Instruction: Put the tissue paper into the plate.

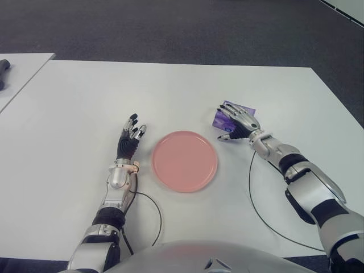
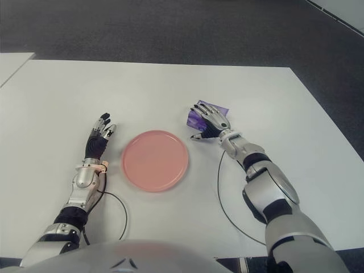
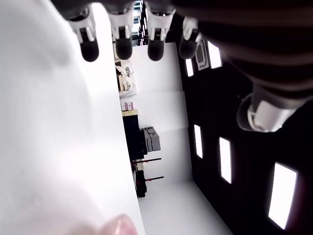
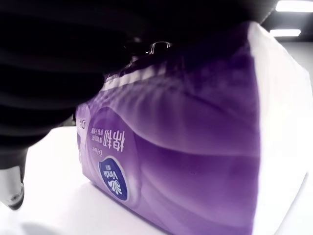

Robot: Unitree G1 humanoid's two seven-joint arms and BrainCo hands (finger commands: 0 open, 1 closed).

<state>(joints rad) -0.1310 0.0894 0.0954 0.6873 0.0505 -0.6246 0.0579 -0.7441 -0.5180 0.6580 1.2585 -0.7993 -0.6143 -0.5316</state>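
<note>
White surface (image 1: 187, 91): right robot hand (image 1: 242, 124) covers tissue pack (image 1: 223, 118), grip unconfirmed; close firmly, then lift toward pink plate (image 1: 185, 161). Left robot hand (image 1: 129, 139) open.

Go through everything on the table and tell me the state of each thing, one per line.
Tissue pack: on the table, right of the plate, under the right hand.
Plate: empty, flat on the table between the hands.
Right hand: on top of the tissue pack, fingers draped over it; grasp not clear.
Left hand: left of the plate, fingers extended, holding nothing.
Table: white.
</note>
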